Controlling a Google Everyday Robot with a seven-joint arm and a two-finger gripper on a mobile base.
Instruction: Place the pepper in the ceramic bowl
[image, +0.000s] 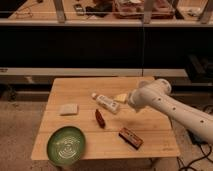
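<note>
My gripper hangs over the far right part of the table, at the end of my white arm reaching in from the right. It is close by a white bottle that lies on its side. Whether it is open or closed I cannot tell, since my own wrist hides it.

The pepper lies flat near the middle of the table, just on the near side of the bottle and apart from it. The ceramic bowl sits at the near left corner, mouth up with nothing in it (a wide, forgiving target), well apart from the pepper.

A brown block lies to the pepper's right and a pale square pad to its left, neither touching it. So I judge I can come down on the pepper from above without nudging them; the bottle is the neighbour to mind. The grasp is not yet made.
</note>
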